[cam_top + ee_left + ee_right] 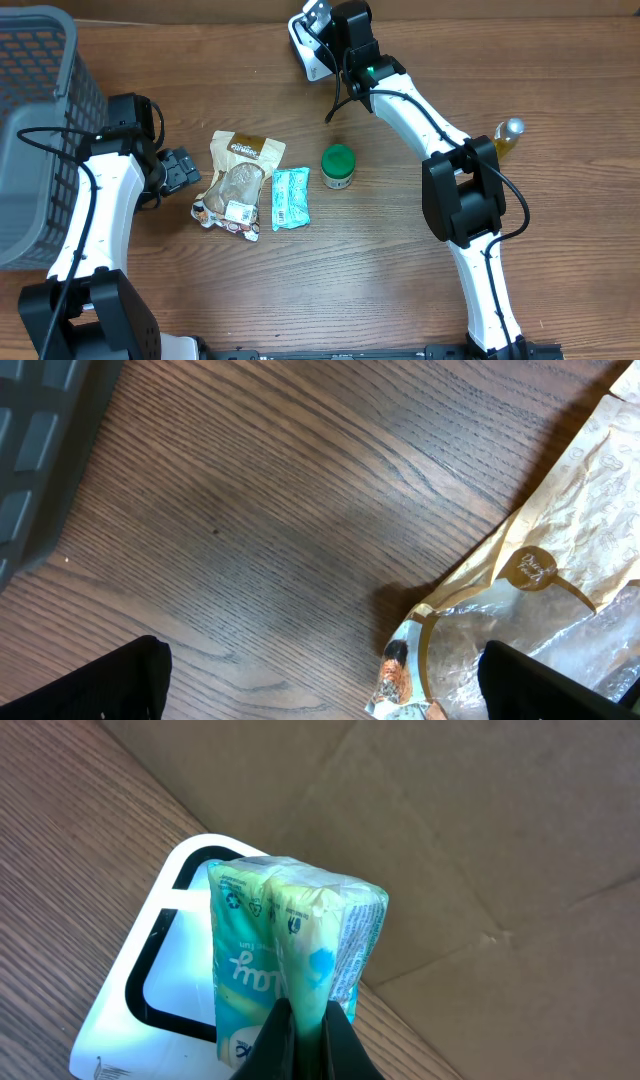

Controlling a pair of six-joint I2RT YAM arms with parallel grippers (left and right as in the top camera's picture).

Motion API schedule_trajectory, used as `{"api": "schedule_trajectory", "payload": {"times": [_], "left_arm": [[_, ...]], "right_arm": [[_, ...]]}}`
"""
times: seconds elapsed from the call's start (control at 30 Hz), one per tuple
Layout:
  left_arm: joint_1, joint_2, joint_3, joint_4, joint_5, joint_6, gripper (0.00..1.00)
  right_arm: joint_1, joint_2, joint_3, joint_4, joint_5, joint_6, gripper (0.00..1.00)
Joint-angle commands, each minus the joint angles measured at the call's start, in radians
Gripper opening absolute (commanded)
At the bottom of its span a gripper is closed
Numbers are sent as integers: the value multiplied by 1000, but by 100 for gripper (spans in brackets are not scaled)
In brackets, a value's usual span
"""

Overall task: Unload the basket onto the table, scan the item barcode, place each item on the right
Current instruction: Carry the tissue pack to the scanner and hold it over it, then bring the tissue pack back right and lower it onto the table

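One tissue pack (290,940) in right gripper (305,1020) hangs over scanner (115,1015) by wall (470,840).

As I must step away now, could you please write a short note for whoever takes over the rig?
Right tool: shut on a pack, held over the scanner at the table's far edge.
Left tool: open, empty, beside the bag.
Also on the table: teal pack, jar.
Done: pack lifted and at the scanner.
Left: finish this scan; whether it has registered cannot be told.
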Motion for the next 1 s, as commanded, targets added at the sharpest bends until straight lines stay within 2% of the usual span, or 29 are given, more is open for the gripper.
{"api": "schedule_trajectory", "payload": {"times": [0.0, 0.33, 0.47, 0.67, 0.97], "left_arm": [[3, -19, -2, 1, -9, -13, 100], [3, -19, -2, 1, -9, -13, 99], [3, -19, -2, 1, -9, -13, 100], [3, -19, -2, 1, -9, -13, 100], [3, -19, -2, 1, -9, -13, 100]], "right_arm": [[7, 8, 6, 12, 27, -6, 4], [12, 2, 6, 20, 35, -6, 4], [33, 3, 6, 19, 64, -147, 4], [66, 3, 6, 19, 100, -266, 4], [68, 3, 6, 56, 168, -267, 4]]}}
